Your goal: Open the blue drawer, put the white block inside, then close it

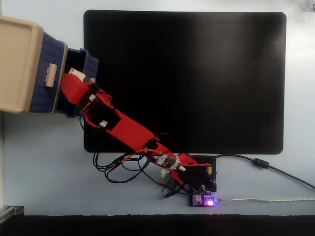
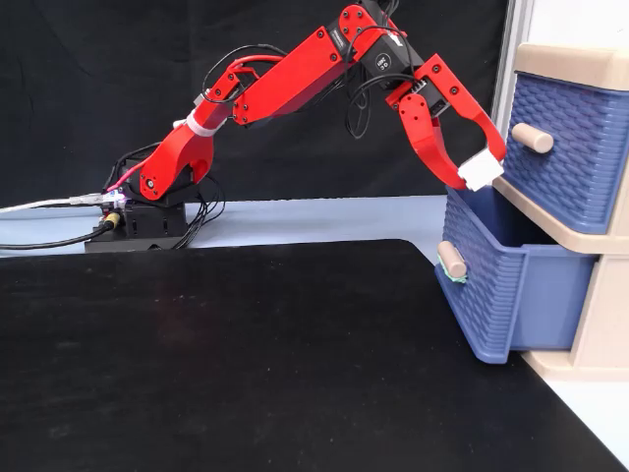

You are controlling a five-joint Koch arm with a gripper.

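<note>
Pincer (image 2: pixel 479 169) is clamped on the white block (image 2: pixel 481 174), holding it above the open cavity of the blue drawer (image 2: pixel 511 290) — already pulled out of the beige cabinet (image 1: pixel 17 64), so release should drop it inside.

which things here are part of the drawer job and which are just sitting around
Part of the job:
- white block, held in the tool above the open drawer
- blue drawer, the pulled-out lower one

Just there:
- shut upper drawer
- beige cabinet
- black mat
- cables and controller board by the arm's base
</note>
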